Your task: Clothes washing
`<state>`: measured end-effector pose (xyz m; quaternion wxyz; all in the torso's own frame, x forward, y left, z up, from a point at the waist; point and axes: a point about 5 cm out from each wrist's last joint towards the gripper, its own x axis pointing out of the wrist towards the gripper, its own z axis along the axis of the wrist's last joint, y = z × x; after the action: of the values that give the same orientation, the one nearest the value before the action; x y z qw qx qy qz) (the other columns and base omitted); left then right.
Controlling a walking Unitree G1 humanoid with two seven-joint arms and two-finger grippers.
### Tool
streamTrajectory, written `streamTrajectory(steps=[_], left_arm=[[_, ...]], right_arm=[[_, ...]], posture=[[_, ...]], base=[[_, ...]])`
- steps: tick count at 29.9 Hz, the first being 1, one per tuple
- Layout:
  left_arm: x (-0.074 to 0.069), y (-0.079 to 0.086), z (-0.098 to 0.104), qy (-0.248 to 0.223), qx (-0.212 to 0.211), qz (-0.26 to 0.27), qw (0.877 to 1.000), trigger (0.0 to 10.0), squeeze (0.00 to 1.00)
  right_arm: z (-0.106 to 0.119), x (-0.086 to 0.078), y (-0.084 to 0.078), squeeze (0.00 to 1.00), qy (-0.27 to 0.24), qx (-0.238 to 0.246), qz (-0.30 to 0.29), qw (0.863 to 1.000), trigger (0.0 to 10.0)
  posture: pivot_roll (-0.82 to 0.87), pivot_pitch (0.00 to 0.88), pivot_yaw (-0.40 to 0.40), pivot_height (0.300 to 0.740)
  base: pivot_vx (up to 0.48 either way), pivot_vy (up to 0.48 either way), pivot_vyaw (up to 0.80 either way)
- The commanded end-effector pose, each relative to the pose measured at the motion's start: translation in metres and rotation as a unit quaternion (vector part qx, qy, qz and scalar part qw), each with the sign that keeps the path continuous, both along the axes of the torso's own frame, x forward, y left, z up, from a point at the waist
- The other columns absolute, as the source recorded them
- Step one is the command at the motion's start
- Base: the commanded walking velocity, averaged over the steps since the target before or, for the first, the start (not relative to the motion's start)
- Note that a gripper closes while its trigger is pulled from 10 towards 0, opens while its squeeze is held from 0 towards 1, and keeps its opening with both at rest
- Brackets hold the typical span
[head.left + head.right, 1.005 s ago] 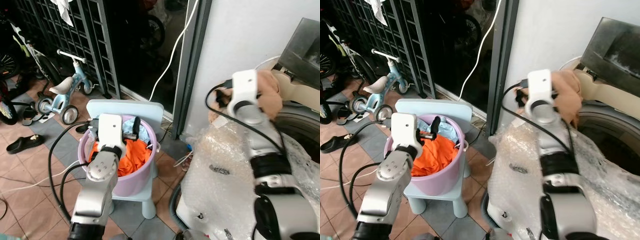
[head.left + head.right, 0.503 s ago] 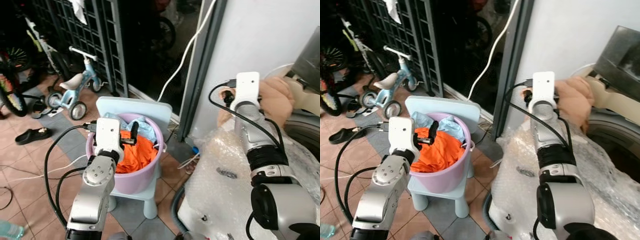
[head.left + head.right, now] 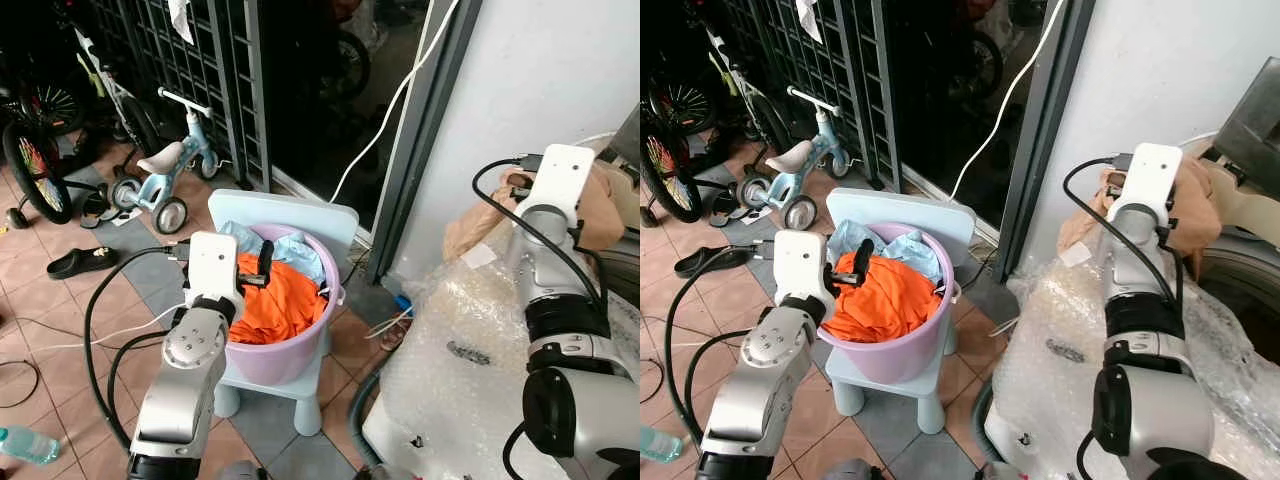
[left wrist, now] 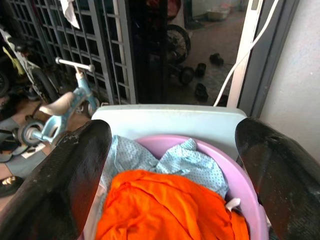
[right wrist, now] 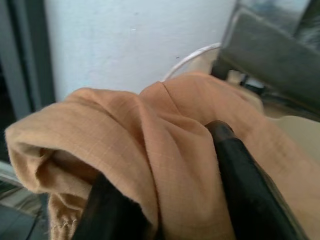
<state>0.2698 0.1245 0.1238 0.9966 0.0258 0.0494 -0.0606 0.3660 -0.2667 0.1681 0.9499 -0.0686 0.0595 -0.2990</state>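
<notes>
Landmark: one lilac tub (image 3: 290, 345), standing on one pale blue child's chair (image 3: 283, 218).
Tub contents: two garments, an orange cloth (image 3: 275, 305) on top, a light blue dotted cloth (image 4: 175, 160) behind it.
Left pincer (image 4: 172, 165): fingers spread wide, hovering just above the tub.
Right pincer (image 5: 165, 200): well right of the tub, clamped on one tan cloth (image 5: 150, 135) beside the washing machine (image 3: 1260, 120).
Beyond the tub: one small balance bike (image 3: 165, 170).

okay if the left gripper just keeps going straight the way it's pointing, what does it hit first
Probably the orange garment heaped in the purple tub. The left gripper is open above the tub's near edge; behind the garment lie a light blue cloth and the chair back. Depth is uncertain.
</notes>
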Motion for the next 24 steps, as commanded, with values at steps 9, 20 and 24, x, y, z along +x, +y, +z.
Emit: streamTrajectory(steps=[9, 20, 24], left_arm=[[0.001, -0.004, -0.002, 0.0, -0.01, 0.0, 1.0, 10.0, 0.0], [0.005, -0.008, -0.004, 0.0, -0.034, 0.003, 0.999, 10.0, 0.0], [0.005, -0.01, -0.005, 0.0, -0.04, -0.005, 0.999, 10.0, 0.0]], right_arm=[[0.047, -0.015, -0.021, 0.0, -0.086, -0.084, 0.006, 0.993, 0.0], [0.044, -0.026, -0.01, 0.0, -0.089, -0.099, 0.044, 0.99, 0.0], [0.047, -0.027, -0.011, 0.0, -0.089, -0.101, 0.045, 0.99, 0.0]], posture=[[-0.05, 0.0, 0.002, 0.74], [-0.07, 0.0, 0.002, 0.74], [-0.07, 0.0, -0.002, 0.74]], base=[[0.0, -0.178, 0.0], [0.0, 0.0, -0.44], [0.0, 0.0, -0.79]])
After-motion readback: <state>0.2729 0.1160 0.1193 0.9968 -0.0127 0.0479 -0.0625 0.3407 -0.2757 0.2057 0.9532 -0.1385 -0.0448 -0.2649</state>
